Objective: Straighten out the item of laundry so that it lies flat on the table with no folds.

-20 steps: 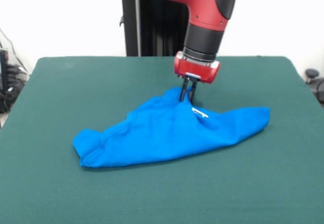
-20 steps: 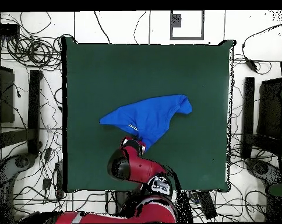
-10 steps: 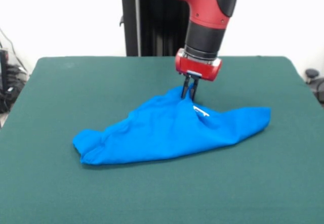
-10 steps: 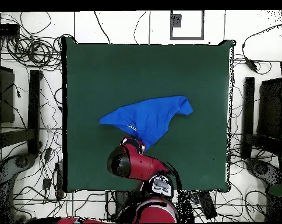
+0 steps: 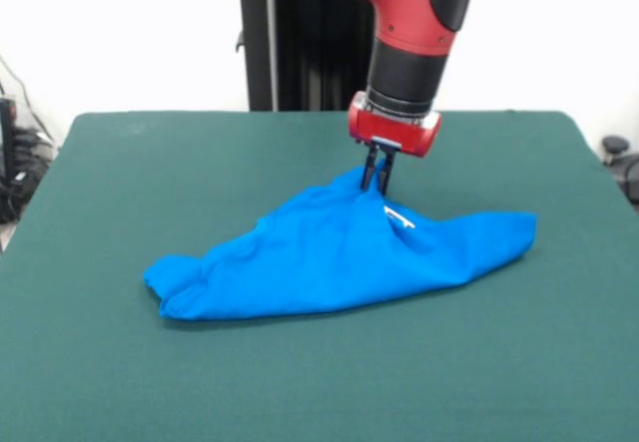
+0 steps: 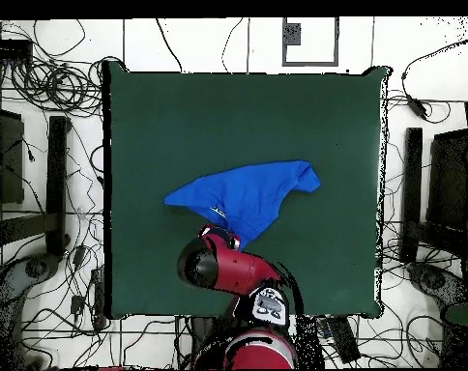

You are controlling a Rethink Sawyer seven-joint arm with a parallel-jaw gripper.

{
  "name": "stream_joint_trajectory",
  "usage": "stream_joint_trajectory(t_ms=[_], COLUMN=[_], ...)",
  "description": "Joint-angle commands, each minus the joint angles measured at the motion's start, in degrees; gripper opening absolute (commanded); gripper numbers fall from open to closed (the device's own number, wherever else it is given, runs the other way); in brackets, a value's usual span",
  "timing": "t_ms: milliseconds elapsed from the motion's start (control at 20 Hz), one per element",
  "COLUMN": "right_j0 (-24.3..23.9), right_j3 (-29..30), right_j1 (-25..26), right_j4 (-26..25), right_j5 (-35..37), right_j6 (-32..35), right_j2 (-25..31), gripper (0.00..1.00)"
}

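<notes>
The bright blue short-sleeved T-shirt (image 5: 339,257) lies bunched in a long, tapering heap near the middle of the large dark green felt-covered table (image 5: 120,382), its long axis running across the table from side to side. In the front view a rounded, crumpled end points toward the left and nearer edge, while a broader lobe reaches out to the right; the cloth rises to a peak at the far side, roughly midway along, so the whole heap forms a low tent with creases fanning down from that peak. In the overhead view the same shirt (image 6: 246,196) shows as a blue wedge, widest in the middle and narrowing toward both sides. A small white patch shows on the cloth just below the peak. The red and black arm's gripper (image 5: 376,185) comes straight down from above with its dark fingers drawn together, pinching the raised peak of the shirt. The table's cloth surface is otherwise plain green. Behind it stands the black pedestal (image 5: 300,48) against a white wall, and the overhead view shows a pale floor strewn with tangled black cables (image 6: 49,82) around the table.
</notes>
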Motion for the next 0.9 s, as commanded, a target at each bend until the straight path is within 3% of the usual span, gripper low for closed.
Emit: stream_joint_trajectory(t_ms=[50,900], right_j0=[-0.18,-1.77], right_j3=[-4.48,-5.21], right_j1=[-0.61,-2.90], right_j4=[1.39,1.21], right_j5=[8.64,14.15], right_j6=[6.54,6.15], right_j2=[5.54,6.80], gripper=[0.00,0.00])
